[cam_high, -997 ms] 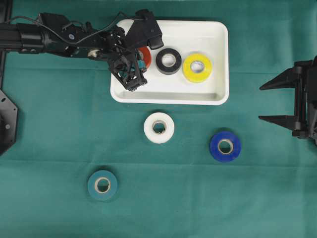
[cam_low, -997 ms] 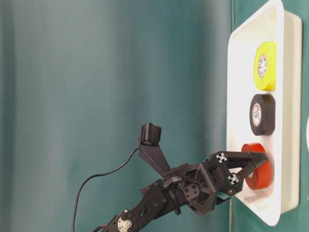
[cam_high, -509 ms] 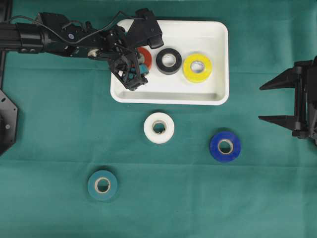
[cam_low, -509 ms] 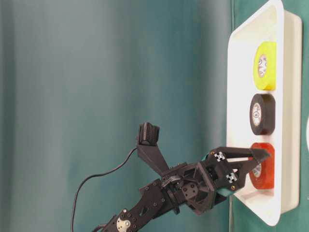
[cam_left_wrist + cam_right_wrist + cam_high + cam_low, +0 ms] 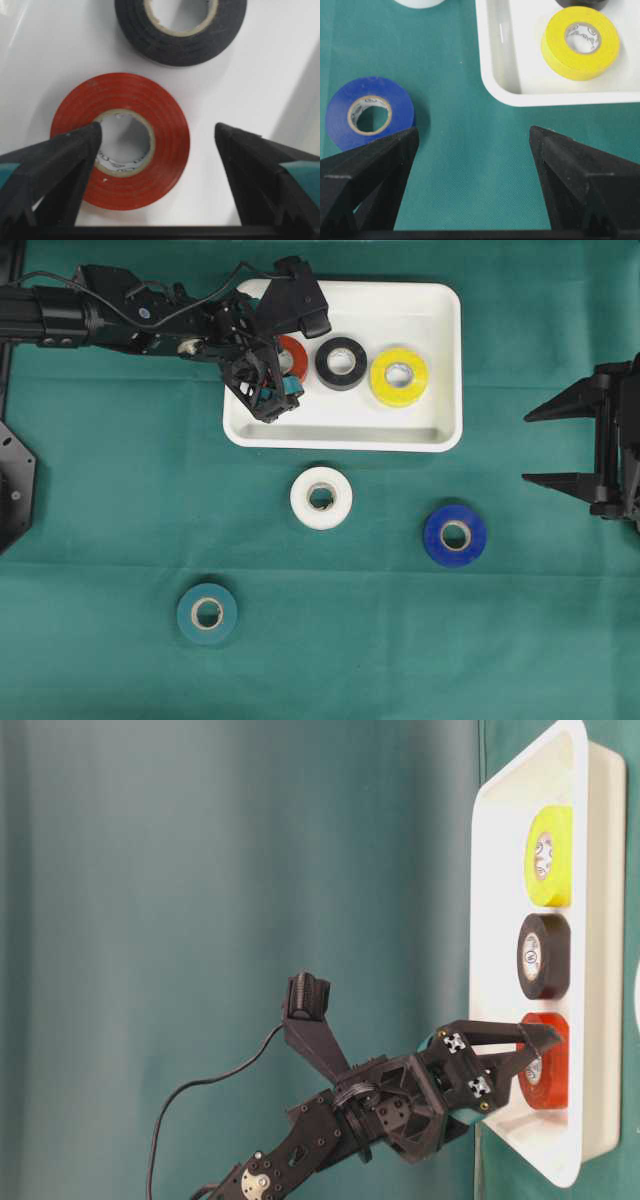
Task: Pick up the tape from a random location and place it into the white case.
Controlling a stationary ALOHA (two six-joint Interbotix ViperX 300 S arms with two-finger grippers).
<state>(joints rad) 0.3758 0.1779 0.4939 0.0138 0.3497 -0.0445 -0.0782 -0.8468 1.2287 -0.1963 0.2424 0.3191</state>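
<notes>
Your desk is covered by a green cloth, and a green curtain hangs behind it in the table-level view. The white case sits on the far middle of the desk and holds three rolls in a row: red tape lying flat at its left end, black tape beside it, yellow tape to the right. Your left pincer hangs over the red tape with its jaws spread, pinching nothing. On the cloth outside the case lie white tape, blue tape and teal tape, well apart. Your right pincer stands spread and empty at the right edge, near the blue tape.
</notes>
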